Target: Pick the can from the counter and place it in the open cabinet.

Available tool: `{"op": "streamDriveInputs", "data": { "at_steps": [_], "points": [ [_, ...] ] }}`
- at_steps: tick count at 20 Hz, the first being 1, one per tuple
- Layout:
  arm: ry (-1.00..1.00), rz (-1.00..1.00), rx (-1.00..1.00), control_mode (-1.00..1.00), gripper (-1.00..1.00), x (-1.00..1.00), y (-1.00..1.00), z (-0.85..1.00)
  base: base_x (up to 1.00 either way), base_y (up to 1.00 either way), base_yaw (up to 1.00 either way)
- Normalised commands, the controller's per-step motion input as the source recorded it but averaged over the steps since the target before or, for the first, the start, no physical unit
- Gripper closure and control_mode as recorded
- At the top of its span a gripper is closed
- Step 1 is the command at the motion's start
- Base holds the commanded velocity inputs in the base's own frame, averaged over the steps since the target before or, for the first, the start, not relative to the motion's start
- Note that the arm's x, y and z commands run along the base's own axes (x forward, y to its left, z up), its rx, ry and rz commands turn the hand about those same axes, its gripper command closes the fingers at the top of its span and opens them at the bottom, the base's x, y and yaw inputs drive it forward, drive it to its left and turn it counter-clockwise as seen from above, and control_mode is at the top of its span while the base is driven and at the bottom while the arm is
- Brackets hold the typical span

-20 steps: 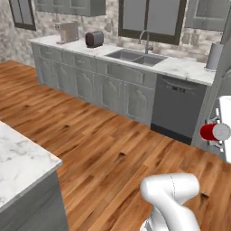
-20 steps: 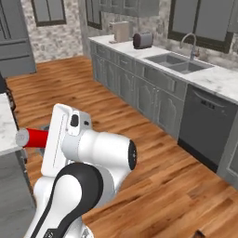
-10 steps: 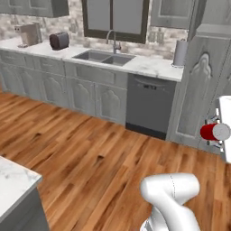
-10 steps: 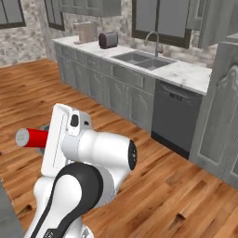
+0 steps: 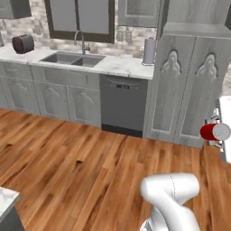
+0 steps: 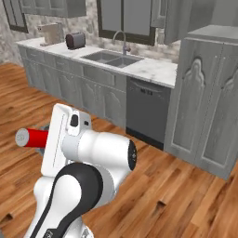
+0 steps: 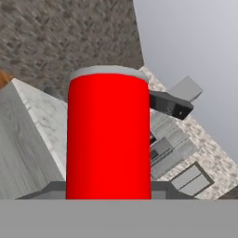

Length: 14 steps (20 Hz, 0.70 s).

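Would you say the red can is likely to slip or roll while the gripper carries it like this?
The can looks smooth and glossy, so it may be slippery in the gripper. It lies on its side in the left base view; being round, it would probably roll if let go. It looks stiff and probably light, as it shows no denting.

No text, label, brand or number can be read on anything here

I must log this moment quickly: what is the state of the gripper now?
Gripper: closed on the red can, holding it above the wood floor.
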Motion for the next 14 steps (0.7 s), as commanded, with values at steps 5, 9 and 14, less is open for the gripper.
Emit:
{"op": "streamDriveInputs", "data": {
  "at_steps": [5, 9, 14],
  "points": [
    [0.0, 0.0, 0.0, 1.0, 1.0, 0.0, 0.0, 0.0, 0.0, -0.22, -0.3],
    [0.0, 0.0, 0.0, 1.0, 1.0, 0.0, 0.0, 0.0, 0.03, -0.2, -0.27],
    [0.0, 0.0, 0.0, 1.0, 1.0, 0.0, 0.0, 0.0, 0.1, -0.19, -0.25]
  ]
}}
